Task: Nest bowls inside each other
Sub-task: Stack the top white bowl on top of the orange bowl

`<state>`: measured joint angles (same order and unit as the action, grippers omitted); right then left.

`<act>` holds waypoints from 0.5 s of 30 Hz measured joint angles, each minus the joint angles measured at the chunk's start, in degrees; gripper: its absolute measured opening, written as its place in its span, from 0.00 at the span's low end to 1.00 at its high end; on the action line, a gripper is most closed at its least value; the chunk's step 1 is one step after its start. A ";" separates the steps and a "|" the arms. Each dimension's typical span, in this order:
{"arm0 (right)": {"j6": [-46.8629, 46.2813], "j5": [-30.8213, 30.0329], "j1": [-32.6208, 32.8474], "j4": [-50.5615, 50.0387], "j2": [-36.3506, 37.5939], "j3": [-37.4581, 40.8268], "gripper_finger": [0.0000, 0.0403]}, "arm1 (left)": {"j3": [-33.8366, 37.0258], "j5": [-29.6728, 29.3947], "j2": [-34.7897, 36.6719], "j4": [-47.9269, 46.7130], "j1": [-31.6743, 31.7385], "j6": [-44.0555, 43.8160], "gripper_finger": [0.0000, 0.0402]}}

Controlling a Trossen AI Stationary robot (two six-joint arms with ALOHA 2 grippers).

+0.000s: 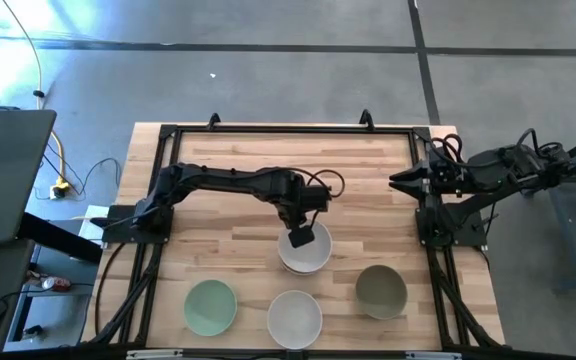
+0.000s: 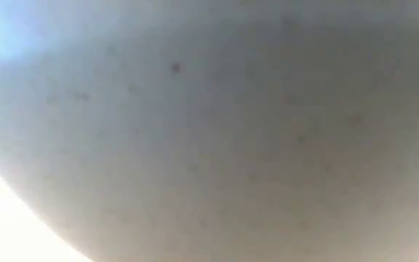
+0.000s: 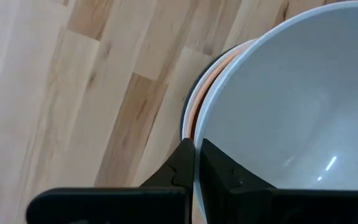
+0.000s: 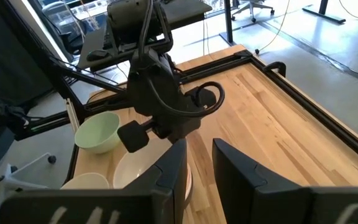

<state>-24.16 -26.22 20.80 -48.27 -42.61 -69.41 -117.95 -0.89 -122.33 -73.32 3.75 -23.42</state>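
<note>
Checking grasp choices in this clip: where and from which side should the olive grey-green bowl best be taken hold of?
Probably by its rim. The olive grey-green bowl stands upright and open on the table, apart from the other bowls, so its thin wall is exposed all round. Coming straight down, one finger inside and one outside, seems best. The right end effector waits at the table's right edge, so the rim on that side looks nearest.

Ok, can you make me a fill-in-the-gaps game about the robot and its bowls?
1. The left gripper pinches the rim of a ____ bowl.
2. That bowl sits in a stack; the rim right under it is ____.
3. The mint green bowl stands alone, with ____ inside it.
4. The right gripper waits at the table's ____ edge.

Missing words: white; peach-orange; nothing; right
</note>
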 joint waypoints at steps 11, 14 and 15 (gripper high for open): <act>-1.05 0.45 0.00 -0.58 -0.01 0.00 0.17 | -0.02 2.37 -3.30 0.00 -0.55 0.63 0.00; -1.47 0.59 -0.02 -1.02 -0.02 0.00 0.17 | -0.03 1.80 -3.35 0.02 -0.55 0.61 0.01; -1.51 0.59 0.00 -1.02 -0.01 0.00 0.17 | -0.16 1.54 -3.36 -0.08 -0.55 0.59 0.02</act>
<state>-25.67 -25.63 20.80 -49.29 -42.62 -69.41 -118.11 0.65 -125.70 -73.40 3.20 -22.83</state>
